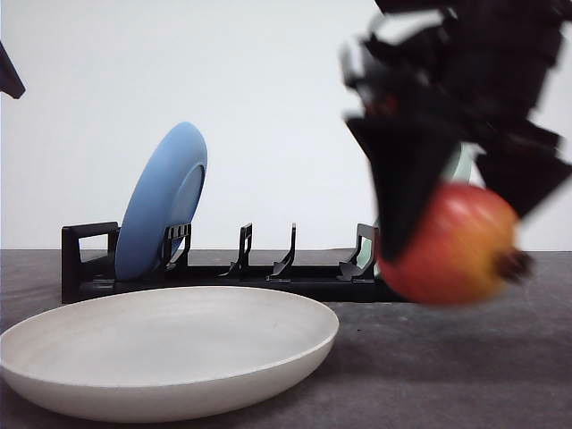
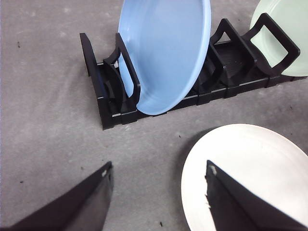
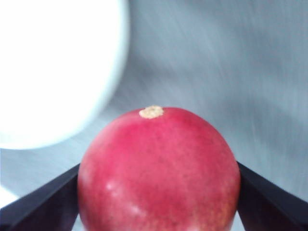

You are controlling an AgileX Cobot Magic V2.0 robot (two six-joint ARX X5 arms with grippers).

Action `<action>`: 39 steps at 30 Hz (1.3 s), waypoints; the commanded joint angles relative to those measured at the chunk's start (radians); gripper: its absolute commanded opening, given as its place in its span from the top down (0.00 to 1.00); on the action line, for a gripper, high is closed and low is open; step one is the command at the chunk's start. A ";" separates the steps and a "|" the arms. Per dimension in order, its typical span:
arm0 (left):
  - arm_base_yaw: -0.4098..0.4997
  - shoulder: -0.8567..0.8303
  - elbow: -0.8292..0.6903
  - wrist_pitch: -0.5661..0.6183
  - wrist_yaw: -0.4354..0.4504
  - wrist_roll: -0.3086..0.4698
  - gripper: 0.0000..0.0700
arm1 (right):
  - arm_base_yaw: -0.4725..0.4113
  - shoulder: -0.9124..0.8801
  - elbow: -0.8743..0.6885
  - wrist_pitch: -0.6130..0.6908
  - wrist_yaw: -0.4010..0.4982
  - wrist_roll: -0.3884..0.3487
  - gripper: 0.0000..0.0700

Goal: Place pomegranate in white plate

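Nearest to us in the front view, the wide, shallow, matte off-white round plate [image 1: 165, 357] lies flat at the near left of the dark grey bench [image 1: 447, 375]; our right gripper [image 1: 429, 201] hangs above the near right part of the bench, its black jaws pinching the round, glossy red pomegranate with orange-yellow patches [image 1: 451, 243], held clear of the surface and to the right of the white plate, its dark crown nub pointing right; the right wrist view shows a finger pressed to each side of the fruit [image 3: 159, 173]; our left gripper [image 2: 159, 192] hovers with jaws spread over the white plate's [image 2: 255, 168] edge; farther back stands the black slotted dish rack [image 1: 223, 268], a blue round plate [image 1: 161, 201] upright in its left end and a pale green plate [image 2: 286, 33] at its right end.
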 commanded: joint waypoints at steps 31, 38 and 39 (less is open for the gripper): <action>-0.002 0.006 0.011 0.001 -0.002 0.000 0.50 | 0.206 0.464 0.298 0.186 -0.052 -0.133 0.29; -0.002 0.006 0.011 0.001 -0.002 0.000 0.50 | 0.214 0.463 0.304 0.201 -0.055 -0.133 0.03; -0.002 0.006 0.011 0.001 -0.002 0.000 0.49 | 0.215 0.459 0.306 0.202 -0.056 -0.133 0.00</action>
